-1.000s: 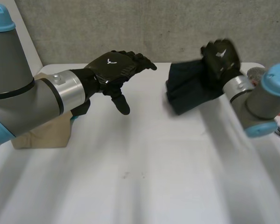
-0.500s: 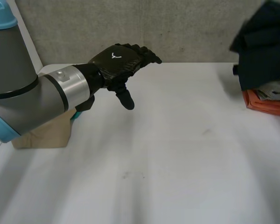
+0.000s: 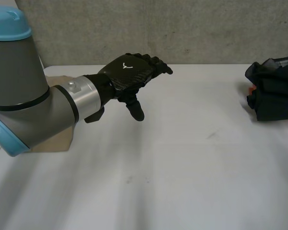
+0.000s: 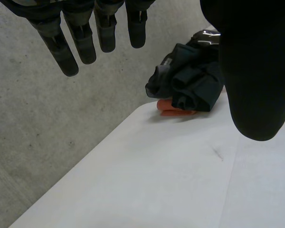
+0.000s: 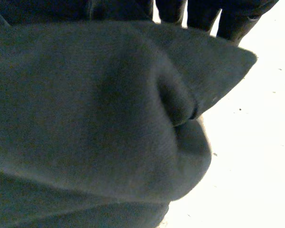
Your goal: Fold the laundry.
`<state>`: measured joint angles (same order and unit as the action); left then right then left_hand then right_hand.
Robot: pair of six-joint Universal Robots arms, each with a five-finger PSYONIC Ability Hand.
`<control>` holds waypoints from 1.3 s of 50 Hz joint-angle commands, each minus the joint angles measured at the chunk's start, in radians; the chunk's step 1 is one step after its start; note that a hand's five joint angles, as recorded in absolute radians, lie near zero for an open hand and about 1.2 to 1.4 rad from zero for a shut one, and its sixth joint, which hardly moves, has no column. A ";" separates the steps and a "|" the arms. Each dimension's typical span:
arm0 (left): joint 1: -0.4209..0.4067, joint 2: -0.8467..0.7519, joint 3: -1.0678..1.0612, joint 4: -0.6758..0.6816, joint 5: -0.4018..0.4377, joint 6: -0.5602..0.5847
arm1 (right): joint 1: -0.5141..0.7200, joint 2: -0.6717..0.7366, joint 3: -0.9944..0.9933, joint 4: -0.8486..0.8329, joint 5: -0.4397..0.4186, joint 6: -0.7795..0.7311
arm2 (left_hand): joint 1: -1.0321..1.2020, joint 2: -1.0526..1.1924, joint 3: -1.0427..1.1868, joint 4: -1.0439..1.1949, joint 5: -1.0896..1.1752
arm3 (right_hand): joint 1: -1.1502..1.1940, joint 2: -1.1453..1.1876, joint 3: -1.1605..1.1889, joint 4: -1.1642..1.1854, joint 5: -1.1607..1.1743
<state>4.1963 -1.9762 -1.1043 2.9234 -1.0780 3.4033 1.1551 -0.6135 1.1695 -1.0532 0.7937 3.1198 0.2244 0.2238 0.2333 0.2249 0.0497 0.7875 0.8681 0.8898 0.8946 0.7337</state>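
Note:
A bunched dark navy garment lies at the table's far right, on top of an orange garment. The left wrist view shows the same pile, the dark garment over the orange one, beyond my left hand's fingertips. My right hand is directly against the dark garment, which bulges under its palm. My left hand hovers open above the table's back left, fingers straight, holding nothing and far from the pile.
A brown folded cloth lies at the table's left edge, below my left arm. A grey concrete wall runs close behind the white table.
My right arm swung the dark garment from the table's back middle out to the far right and down onto the orange garment. My left hand drifted slightly to the right.

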 commanded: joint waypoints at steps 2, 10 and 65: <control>-0.001 0.002 -0.002 -0.001 0.000 0.002 | -0.002 -0.236 0.134 0.252 0.177 -0.017 | 0.036 0.037 0.027 0.036 0.036 | -0.613 -0.694 -0.715 -0.720 -0.734; -0.002 0.004 -0.005 -0.001 0.000 0.001 | 0.003 -0.364 0.105 0.680 0.180 -0.029 | 0.036 0.037 0.027 0.036 0.036 | -0.613 -0.694 -0.715 -0.720 -0.734; 0.011 0.014 -0.052 0.002 0.003 -0.001 | 0.195 -0.256 -0.250 0.246 0.358 -0.087 | 0.039 0.040 0.030 0.039 0.039 | 0.609 0.528 0.506 0.502 0.488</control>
<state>4.2083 -1.9697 -1.1589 2.9257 -1.0742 3.4040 1.3544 -0.9246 1.0707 -0.7737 1.0305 2.8779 0.2248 0.2241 0.2334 0.2253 0.0500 1.0383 1.1791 1.1766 1.1902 0.9232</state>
